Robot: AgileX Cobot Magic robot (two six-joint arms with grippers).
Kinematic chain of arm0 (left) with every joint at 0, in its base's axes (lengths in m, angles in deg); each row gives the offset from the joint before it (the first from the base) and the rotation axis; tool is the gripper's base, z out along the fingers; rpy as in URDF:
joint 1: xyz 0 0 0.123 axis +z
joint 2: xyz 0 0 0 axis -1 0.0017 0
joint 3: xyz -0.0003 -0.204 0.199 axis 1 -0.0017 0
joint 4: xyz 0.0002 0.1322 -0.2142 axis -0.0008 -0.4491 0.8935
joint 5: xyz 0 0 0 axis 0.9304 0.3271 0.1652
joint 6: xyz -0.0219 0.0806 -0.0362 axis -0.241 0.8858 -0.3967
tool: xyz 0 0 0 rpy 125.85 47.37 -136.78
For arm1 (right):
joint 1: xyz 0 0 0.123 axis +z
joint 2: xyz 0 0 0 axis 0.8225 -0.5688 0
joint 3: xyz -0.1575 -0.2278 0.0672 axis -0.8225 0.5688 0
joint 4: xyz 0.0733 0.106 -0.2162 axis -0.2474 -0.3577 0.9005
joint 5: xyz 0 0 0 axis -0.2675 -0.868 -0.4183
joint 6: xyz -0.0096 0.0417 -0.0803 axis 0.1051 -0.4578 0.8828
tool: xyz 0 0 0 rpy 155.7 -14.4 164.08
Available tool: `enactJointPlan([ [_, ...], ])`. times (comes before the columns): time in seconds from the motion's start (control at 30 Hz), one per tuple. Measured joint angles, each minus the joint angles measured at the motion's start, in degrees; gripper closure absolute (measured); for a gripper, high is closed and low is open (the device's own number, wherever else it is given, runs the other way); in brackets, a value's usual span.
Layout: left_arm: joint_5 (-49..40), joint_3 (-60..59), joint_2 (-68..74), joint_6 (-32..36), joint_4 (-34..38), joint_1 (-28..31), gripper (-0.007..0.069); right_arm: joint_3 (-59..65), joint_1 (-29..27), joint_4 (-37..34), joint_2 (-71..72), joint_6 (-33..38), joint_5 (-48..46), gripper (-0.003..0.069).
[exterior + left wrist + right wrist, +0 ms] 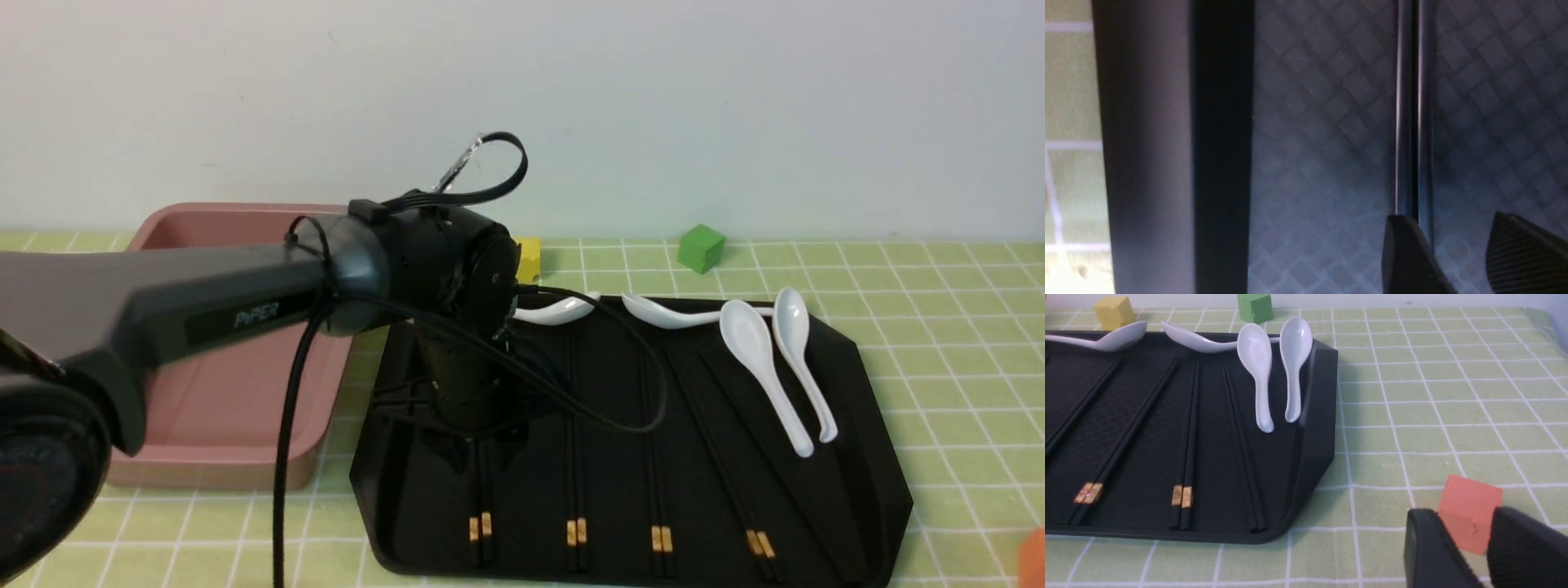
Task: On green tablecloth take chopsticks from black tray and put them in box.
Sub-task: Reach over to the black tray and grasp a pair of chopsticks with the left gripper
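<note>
The left gripper hangs low over the tray, fingers apart.
Its nearest chopsticks run under one finger, beside the gap.

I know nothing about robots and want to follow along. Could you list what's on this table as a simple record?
Cloth: green check
Tray: black, on cloth
Chopsticks: five pairs, all in tray
Spoons: four, white, on tray
Box: pink, left of tray, visible part bare
Left end effector: open, low over leftmost pair
Right end effector: open, by orange cube
Behind tray: yellow cube, green cube
</note>
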Motion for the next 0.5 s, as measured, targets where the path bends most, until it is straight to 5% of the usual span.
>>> enactJointPlan([
  [0.5, 1.86, 0.68, 3.44, -3.53, -2.62, 0.0, 0.0342, 0.0, 0.0, 0.0, 0.0, 0.0, 0.0, 0.0419],
])
